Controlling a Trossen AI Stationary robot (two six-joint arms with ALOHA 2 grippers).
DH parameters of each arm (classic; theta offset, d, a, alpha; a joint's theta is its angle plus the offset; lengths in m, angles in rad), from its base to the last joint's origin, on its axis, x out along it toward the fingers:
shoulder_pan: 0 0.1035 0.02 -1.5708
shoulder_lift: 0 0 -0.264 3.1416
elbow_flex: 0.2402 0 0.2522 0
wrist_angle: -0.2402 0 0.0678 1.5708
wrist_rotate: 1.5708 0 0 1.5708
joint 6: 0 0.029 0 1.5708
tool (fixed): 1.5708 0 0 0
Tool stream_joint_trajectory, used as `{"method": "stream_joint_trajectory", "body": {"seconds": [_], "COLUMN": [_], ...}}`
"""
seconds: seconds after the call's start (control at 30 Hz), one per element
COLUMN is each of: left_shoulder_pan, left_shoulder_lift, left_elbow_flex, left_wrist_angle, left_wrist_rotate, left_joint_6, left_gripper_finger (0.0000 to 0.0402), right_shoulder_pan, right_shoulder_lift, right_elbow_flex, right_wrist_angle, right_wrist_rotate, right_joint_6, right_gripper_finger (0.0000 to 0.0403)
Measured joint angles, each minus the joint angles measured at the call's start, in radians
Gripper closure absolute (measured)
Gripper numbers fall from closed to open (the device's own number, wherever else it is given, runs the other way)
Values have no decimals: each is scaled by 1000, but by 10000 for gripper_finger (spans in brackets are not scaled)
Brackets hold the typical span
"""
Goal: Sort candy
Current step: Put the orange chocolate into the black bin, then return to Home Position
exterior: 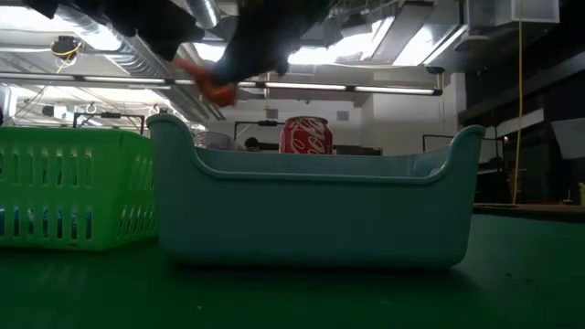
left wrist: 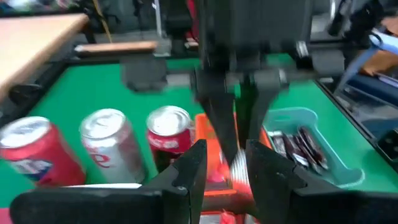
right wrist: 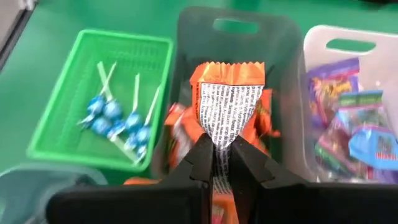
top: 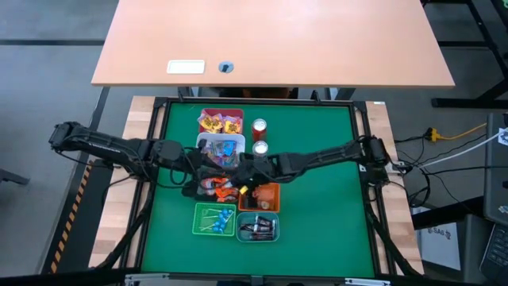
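A light wooden desk (top: 274, 41) is seen beyond the green table (top: 317, 183) — ceiling strip lights (exterior: 366, 90) glow overhead.

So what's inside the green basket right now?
The green basket holds a cluster of blue lollipops with pale sticks, lying on its floor. Nothing else shows in it, and beside it is the right hand, which is pinching an orange wrapper.

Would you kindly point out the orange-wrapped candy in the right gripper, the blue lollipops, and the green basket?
orange-wrapped candy (right wrist: 231, 102), right wrist view, on its printed panel.
blue lollipops (right wrist: 115, 121), right wrist view, on the cluster of blue heads.
green basket (right wrist: 65, 102), right wrist view, on its slatted side wall.
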Motion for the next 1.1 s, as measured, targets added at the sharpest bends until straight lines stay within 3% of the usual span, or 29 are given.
{"method": "stream_joint_trajectory", "body": {"seconds": [0.23,0.6,0.9,1.1], "left_shoulder_pan": [0,0,0,0], "left_shoulder_lift": [-157,-588,-875,-868], "left_elbow_flex": [0,-4,-143,-210], "left_wrist_angle": [-74,-461,-458,-369], "left_wrist_rotate": [-70,-137,-218,-233], "left_joint_6": [0,1,0,22], "left_gripper_finger": [301,301,301,301], "right_shoulder_pan": [-36,-50,-49,-49], "right_shoulder_lift": [47,47,47,36], "right_elbow_flex": [-2,-2,-2,95], "right_wrist_angle": [143,188,192,36], "right_wrist_rotate": [0,-18,-19,-14], "right_joint_6": [-8,-8,-8,-8], "right_gripper_finger": [373,363,264,255]}}
